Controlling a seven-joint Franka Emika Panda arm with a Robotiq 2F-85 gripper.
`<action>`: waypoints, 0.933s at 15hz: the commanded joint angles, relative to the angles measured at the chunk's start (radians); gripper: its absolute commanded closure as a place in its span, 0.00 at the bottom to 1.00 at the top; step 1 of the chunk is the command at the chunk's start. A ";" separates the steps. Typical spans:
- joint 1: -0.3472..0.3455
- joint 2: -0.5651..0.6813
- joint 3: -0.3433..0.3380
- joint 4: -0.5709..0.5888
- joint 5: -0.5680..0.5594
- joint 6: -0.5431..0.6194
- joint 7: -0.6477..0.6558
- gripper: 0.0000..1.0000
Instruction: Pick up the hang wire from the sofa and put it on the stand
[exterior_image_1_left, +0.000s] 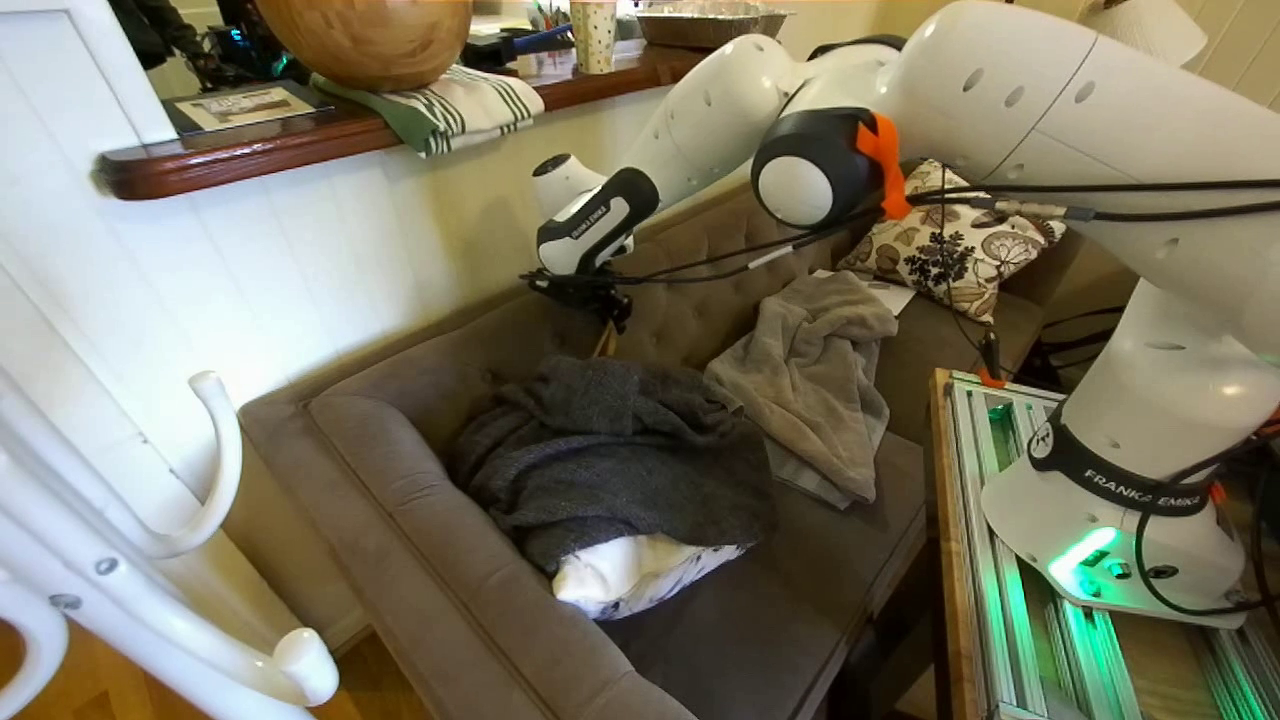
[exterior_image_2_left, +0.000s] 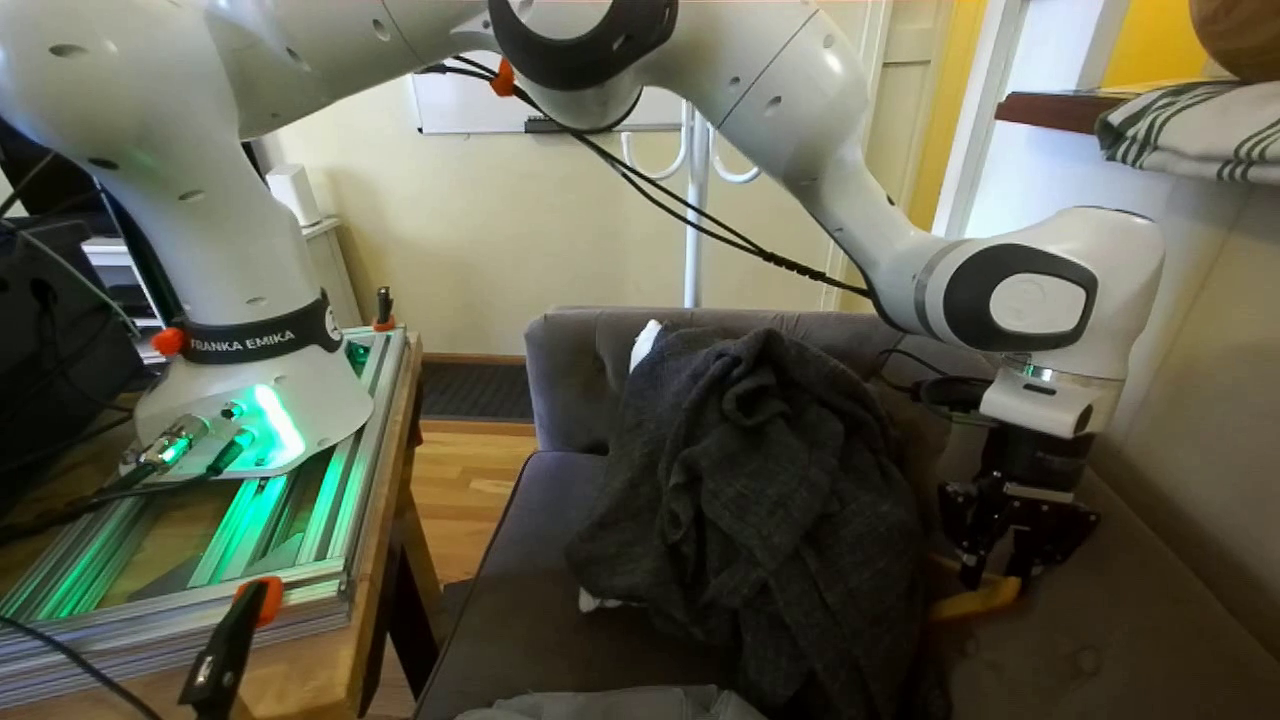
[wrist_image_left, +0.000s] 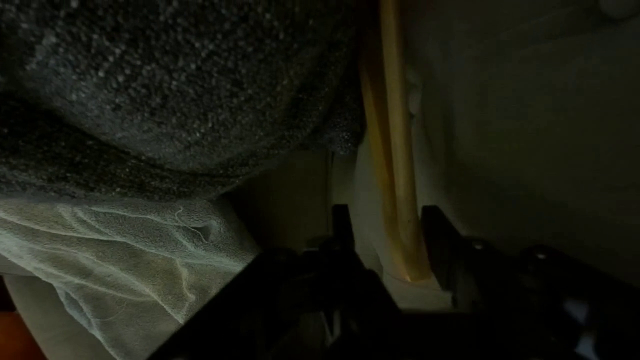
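"Along a pale wall (exterior_image_1_left: 430, 240) we have the tufted sofa (exterior_image_1_left: 440, 560), bearing a dark grey throw (exterior_image_1_left: 620, 460) and a lighter grey cloth (exterior_image_1_left: 810, 390). Above its back we see a wooden ledge (exterior_image_1_left: 250, 165) carrying a green-striped towel (exterior_image_1_left: 480, 105)."

"And near the sofa we find the robot's base (exterior_image_1_left: 1110, 540), standing on a metal frame (exterior_image_2_left: 120, 645) atop the worktop (exterior_image_2_left: 330, 655). What does each view give us?"

"We get the stand (exterior_image_1_left: 120, 590) in both exterior views. A floral cushion (exterior_image_1_left: 975, 250) shows in an exterior view, and a whiteboard (exterior_image_2_left: 460, 108), too, in an exterior view. Only the wrist view lets us see both slender bars of the hang wire (wrist_image_left: 400, 165) clearly — they meet in a narrow end, and the light around them is dim."

"Where does that put it against the jaws?"

"Between them. We see the jaws spread, with that narrow end in the gap, nearer one side than the other — whether it touches there, we cannot tell. From the jaws the bars run off beside the dark grey throw, between it and the sofa's back. In both exterior views we catch only a short tan length."
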 joint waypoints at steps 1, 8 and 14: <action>-0.023 0.083 0.012 0.103 -0.003 -0.026 0.028 0.89; -0.015 0.026 0.000 0.028 0.014 0.024 0.028 0.96; 0.022 -0.089 -0.105 -0.152 -0.017 0.128 0.114 0.96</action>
